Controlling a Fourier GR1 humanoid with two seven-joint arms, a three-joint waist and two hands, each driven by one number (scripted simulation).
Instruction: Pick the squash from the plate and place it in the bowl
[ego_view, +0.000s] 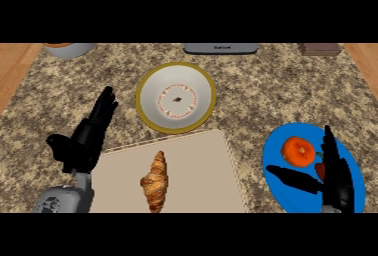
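Right hand (331, 172) at 5 o'clock over blue plate (275, 147), fingers straight, thumb spread, holding nothing. Squash (299, 151) lies on plate just at its 10 o'clock — shift left, curl round it w/o nudging. Left hand (83, 142) rests open at 9; bowl (159, 107) at 12.

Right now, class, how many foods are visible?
2: croissant on the board, squash on the blue plate; a red thing behind the right hand may be a third.

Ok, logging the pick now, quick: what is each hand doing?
Left hand: open, holding nothing.
Right hand: open over the blue plate, squash not yet held.
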